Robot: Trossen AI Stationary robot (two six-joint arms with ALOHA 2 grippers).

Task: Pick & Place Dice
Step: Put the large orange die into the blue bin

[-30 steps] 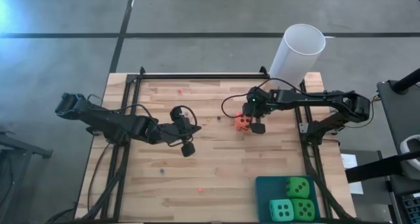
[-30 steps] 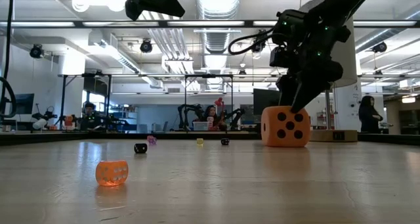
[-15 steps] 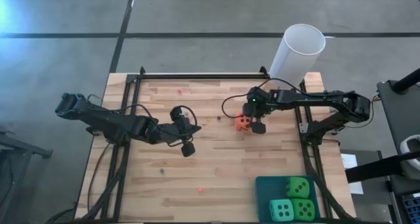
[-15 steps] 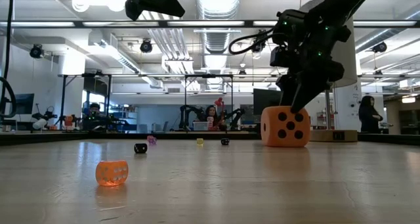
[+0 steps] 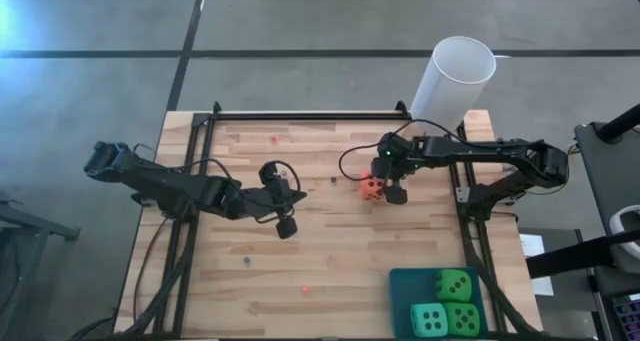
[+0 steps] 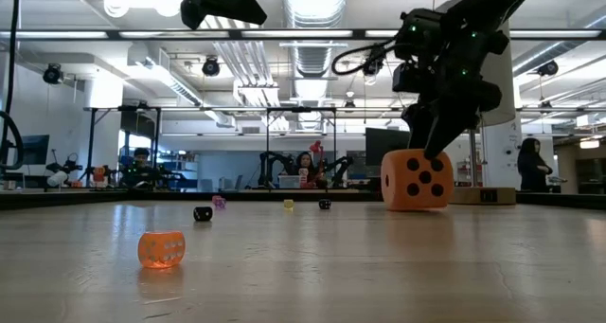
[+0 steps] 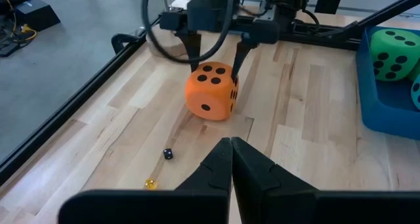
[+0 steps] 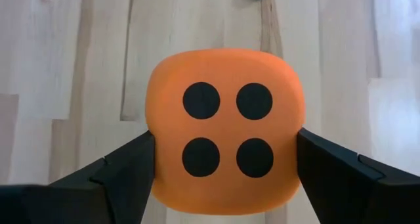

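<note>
The orange-red die (image 5: 371,187) sits left of the white cylinder, its four-pip face toward the right wrist camera (image 8: 226,129). My right gripper (image 5: 378,189) reaches down over it, shut on it. Left of the table's middle, my left gripper (image 5: 286,226) hovers above the wood, shut on nothing (image 7: 231,148), pointing toward the die (image 7: 211,91). Two green dice (image 5: 456,284) (image 5: 463,318) and a turquoise one (image 5: 430,320) rest in the teal tray (image 5: 400,281) at the near right corner. My right gripper pinches the orange-red die between its two fingers, one finger (image 8: 128,168) on each of two opposite side faces (image 8: 155,152). The fingers come from above, slanting down (image 7: 239,53). The die sits tilted (image 6: 418,179), low over the wood; whether it is clear of the table I cannot tell.
A tall white cylinder (image 5: 455,79) stands at the far right corner. Several tiny dice lie scattered on the wood, among them an orange one (image 6: 161,249) and a black one (image 7: 168,154). A black rail frame (image 5: 300,115) runs along the table's edges.
The orange-red die has tipped from square to tilted between my right gripper's fingers and shifted slightly toward the table's right. Both arms have otherwise stayed where they were.
</note>
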